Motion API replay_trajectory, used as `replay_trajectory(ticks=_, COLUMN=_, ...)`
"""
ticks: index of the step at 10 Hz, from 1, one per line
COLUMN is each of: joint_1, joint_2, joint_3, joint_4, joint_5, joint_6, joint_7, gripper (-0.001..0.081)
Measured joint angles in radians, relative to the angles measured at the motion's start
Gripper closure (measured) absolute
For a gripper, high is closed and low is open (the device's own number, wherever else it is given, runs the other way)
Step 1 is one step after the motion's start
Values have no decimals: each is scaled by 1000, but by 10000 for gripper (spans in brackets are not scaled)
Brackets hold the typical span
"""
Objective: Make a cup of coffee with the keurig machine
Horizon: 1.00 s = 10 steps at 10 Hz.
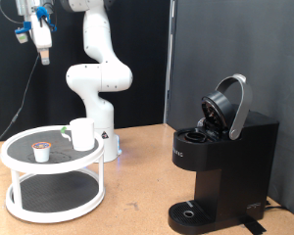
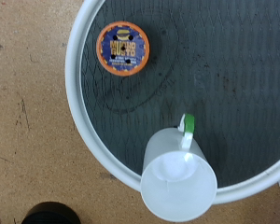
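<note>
Black curtains back a wooden table where the keurig machine [image 1: 218,162] stands with lid raised at the exterior view's right, the cup [image 1: 82,134] sits on a white two-tier round stand [image 1: 53,174] near a coffee pod [image 1: 41,151], and the gripper [image 1: 41,49] hangs high above, its fingers' spacing unclear.

Cup [image 2: 177,179] and pod [image 2: 122,49] on tray [image 2: 84,121]

My arm [image 1: 96,73] is glossy white, built from rounded, bulbous segments stacked on a white base [image 1: 107,145]. Its gripper [image 1: 39,37] is paler grey-white, with blue fittings around the wrist. A thin cable [image 1: 24,83] droops from the hand against the black backdrop.
</note>
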Motion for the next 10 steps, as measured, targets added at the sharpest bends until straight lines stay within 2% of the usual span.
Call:
replay_trajectory(ticks=4, joint_1=-8, joint_2=55, joint_3=-24, joint_4=-84, joint_5=-4, joint_6=158, joint_7=13, gripper=72)
replay_trajectory(ticks=10, joint_1=-13, joint_2=150, joint_3=-26, joint_4=-216, joint_5=-25, joint_6=389, joint_7=29, gripper=72)
